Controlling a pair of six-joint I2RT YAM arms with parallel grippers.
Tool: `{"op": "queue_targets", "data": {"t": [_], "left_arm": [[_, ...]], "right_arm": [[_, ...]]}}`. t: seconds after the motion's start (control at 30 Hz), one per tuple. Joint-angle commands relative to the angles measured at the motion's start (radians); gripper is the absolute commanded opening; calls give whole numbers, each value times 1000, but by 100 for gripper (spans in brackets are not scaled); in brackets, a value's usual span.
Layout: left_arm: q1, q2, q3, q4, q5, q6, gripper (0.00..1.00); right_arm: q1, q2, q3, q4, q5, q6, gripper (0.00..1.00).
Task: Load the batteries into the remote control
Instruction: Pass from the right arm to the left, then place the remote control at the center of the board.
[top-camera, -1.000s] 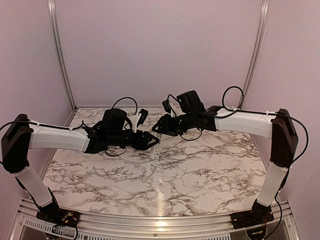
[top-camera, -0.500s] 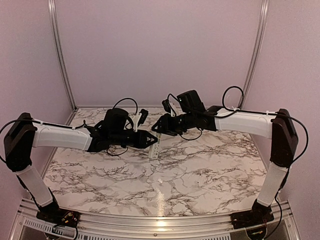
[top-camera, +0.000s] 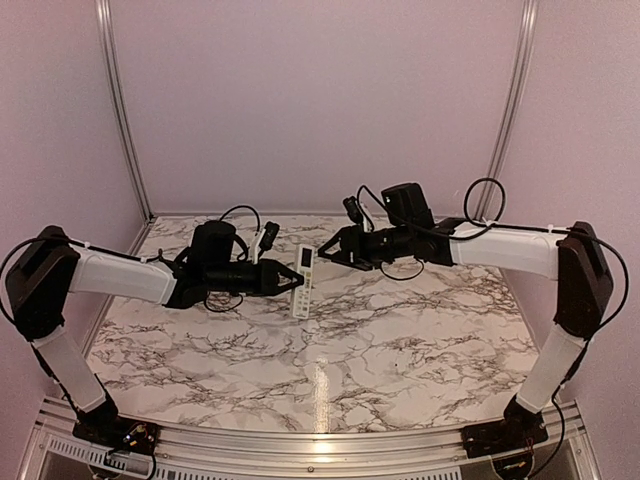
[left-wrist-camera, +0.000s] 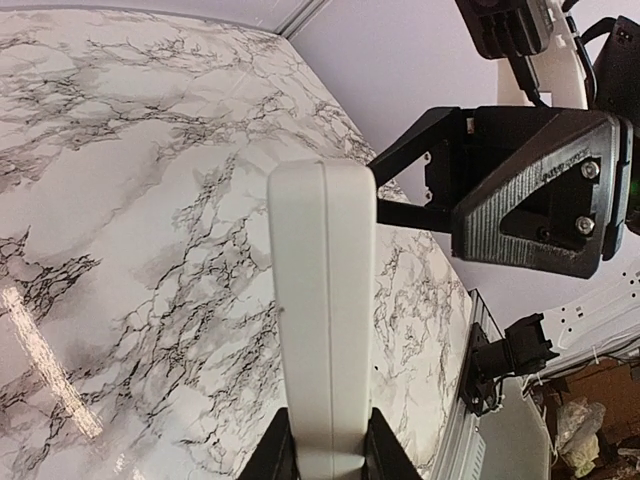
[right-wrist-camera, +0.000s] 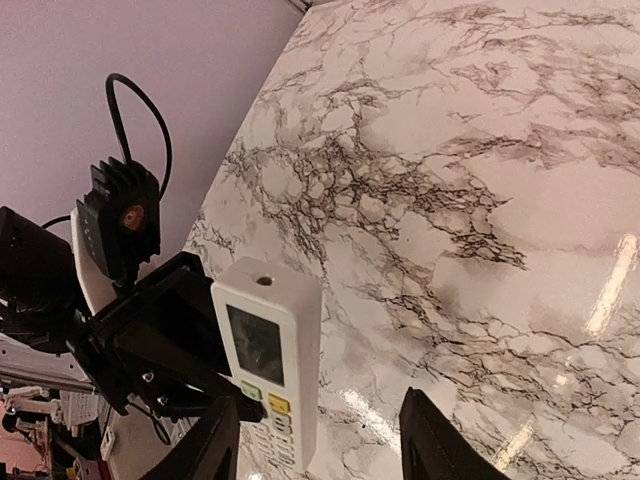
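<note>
A gap parts the right gripper (top-camera: 328, 250) from the remote control (top-camera: 303, 272) — left fingers (left-wrist-camera: 272, 462) grip its middle.

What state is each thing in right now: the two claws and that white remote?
left gripper: shut on the remote control, holding it above the table.
right gripper: open, empty, apart from the remote control.
remote control: held in the air, screen and buttons facing the right wrist camera; its back is hidden, so I cannot tell whether batteries are in.
</note>
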Motion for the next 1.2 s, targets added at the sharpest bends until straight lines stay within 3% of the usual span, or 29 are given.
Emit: {"op": "queue_targets", "data": {"t": [0.0,0.9,1.03,1.17], "left_arm": [[23,32,-22,77,35,-75,14],[53,339,154,-154,25,-208,17],[56,349,164,-195,8,-213,24],[59,346,177,-260,-32,-192,40]], "right_arm": [[-33,-37,-31,30,-20,-46,53],[-42,49,-154,160,-167,-89,54],[-42,55,-157,176,-182,-85,54],[-42,58,-154,179,-189,-90,54]]}}
